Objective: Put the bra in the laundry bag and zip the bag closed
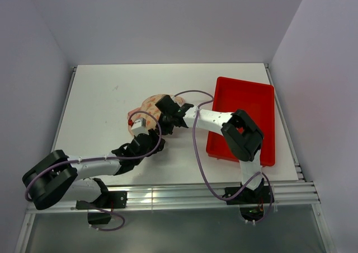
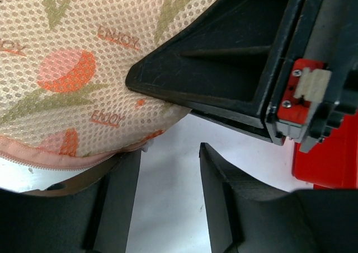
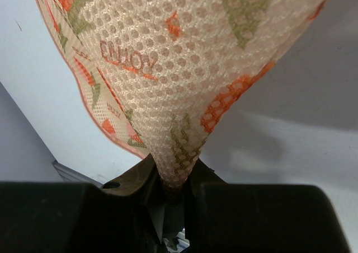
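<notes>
Laundry bag: mesh pinched in right gripper, seen from both wrists and above. Left gripper: jaws apart, empty, beside zipper edge.

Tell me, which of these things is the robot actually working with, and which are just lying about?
In the job: laundry bag, pinched by the right gripper; its pink zipper edge; the open left gripper beside it. The bra is not visible.
Lying about: red plastic tray; white table.
</notes>
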### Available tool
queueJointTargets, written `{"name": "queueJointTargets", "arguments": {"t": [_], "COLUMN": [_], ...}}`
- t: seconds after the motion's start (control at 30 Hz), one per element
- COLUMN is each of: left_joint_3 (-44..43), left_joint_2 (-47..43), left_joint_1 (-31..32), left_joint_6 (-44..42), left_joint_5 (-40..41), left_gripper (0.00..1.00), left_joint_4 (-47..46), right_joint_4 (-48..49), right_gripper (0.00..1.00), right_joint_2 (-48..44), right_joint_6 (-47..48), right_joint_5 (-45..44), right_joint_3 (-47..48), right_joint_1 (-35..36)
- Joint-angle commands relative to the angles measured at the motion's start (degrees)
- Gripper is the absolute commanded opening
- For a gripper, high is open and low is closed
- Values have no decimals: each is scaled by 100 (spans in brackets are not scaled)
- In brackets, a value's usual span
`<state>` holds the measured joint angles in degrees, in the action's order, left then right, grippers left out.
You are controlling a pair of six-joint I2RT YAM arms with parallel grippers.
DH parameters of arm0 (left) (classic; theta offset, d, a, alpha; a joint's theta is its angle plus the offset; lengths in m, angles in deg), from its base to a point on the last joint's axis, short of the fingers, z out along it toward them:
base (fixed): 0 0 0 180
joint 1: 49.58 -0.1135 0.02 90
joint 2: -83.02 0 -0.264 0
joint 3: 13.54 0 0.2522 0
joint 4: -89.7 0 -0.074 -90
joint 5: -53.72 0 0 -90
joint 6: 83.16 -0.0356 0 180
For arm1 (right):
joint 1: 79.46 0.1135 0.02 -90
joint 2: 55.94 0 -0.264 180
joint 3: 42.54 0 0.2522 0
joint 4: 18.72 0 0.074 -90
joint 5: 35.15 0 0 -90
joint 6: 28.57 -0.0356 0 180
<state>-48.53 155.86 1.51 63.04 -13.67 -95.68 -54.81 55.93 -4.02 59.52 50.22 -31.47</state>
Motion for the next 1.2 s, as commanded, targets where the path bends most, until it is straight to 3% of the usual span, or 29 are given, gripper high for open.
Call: {"name": "queueJointTargets", "arguments": {"t": [0.0, 0.37, 0.6, 1.17], "left_joint_3": [-188, -48, -100, -170], "left_joint_2": [90, 196, 345, 398], "left_joint_1": [24, 24, 24, 24], "left_joint_6": [-118, -74, -119, -48], "left_joint_5": [191, 384, 472, 666], "left_gripper": [52, 47, 38, 31], "left_joint_4": [-266, -450, -477, -345], "right_joint_4": [-246, -255, -263, -246], "right_gripper": [0, 0, 0, 0], "right_joint_2": [-87, -78, -96, -87], "right_joint_6": [94, 155, 252, 296], "right_joint_5": [-18, 17, 43, 96], "right_joint_3": [36, 10, -51, -104], "right_joint_1": [-53, -70, -97, -97]}}
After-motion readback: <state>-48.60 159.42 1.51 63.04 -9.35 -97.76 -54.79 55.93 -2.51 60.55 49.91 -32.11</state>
